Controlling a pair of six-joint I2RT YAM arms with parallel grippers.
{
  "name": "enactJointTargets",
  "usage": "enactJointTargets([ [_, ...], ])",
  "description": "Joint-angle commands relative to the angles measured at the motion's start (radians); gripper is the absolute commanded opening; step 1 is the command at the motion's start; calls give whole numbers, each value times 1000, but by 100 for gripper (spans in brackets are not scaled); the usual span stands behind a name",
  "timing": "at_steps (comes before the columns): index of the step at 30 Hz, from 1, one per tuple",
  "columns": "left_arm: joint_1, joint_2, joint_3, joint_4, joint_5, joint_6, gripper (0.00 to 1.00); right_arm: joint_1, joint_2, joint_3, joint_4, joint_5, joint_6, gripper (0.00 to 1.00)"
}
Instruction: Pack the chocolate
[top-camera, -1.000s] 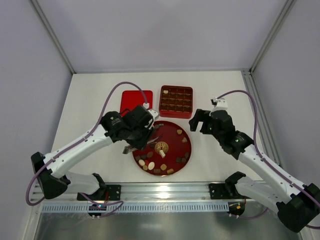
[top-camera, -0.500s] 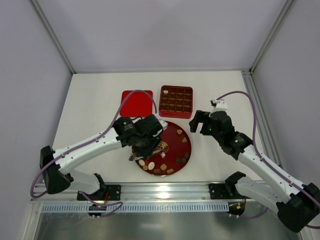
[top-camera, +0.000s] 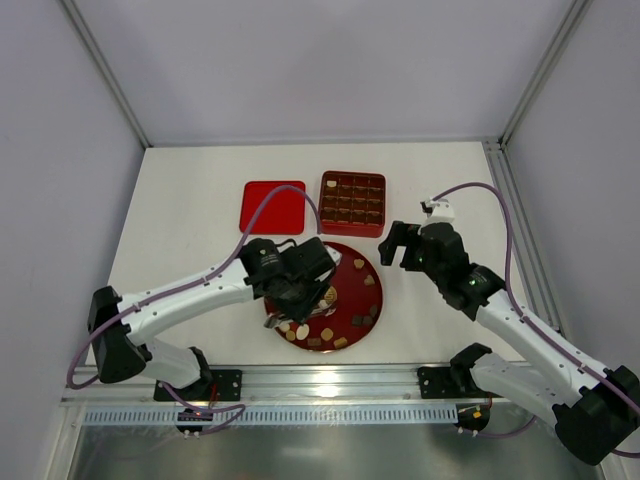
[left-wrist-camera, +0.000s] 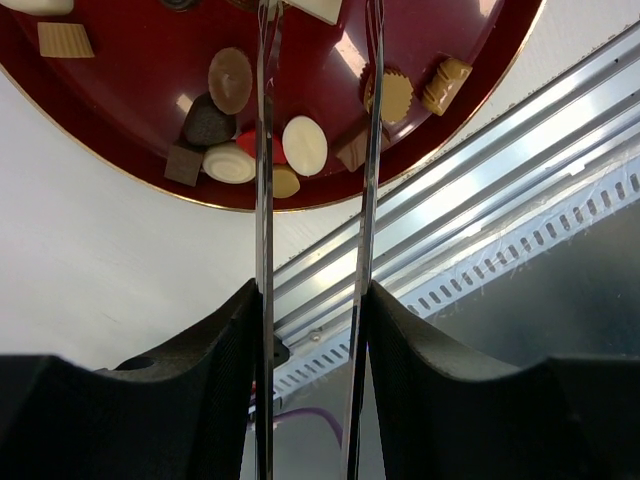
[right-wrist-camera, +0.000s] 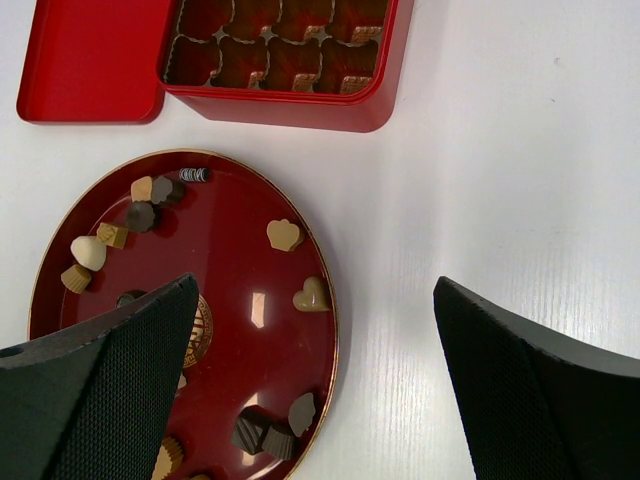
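Note:
Several chocolate pieces lie on the round red plate, mostly round its rim. My left gripper is over the plate's near left part. It is shut on metal tongs. In the left wrist view the two blades stand apart on either side of a cream-white oval chocolate. My right gripper is open and empty, just right of the plate. In the right wrist view a tan heart chocolate lies below it. The square red box with grid compartments stands behind the plate.
The flat red lid lies left of the box. The metal rail runs along the table's near edge, close to the plate. Grey walls enclose the table on three sides.
My left arm has swung right and toward the near edge, bringing the tongs from the plate's left rim over the near-left chocolates. The right arm has not moved.

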Motion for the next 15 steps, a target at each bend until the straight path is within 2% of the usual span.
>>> enactJointTargets([
  [1,-14,9,12,10,-28,-29,45,-3,-21,-3,22,23,3,100],
  [15,-39,34,-3,17,-49,-61,45,-3,-26,-12,25,21,3,100],
])
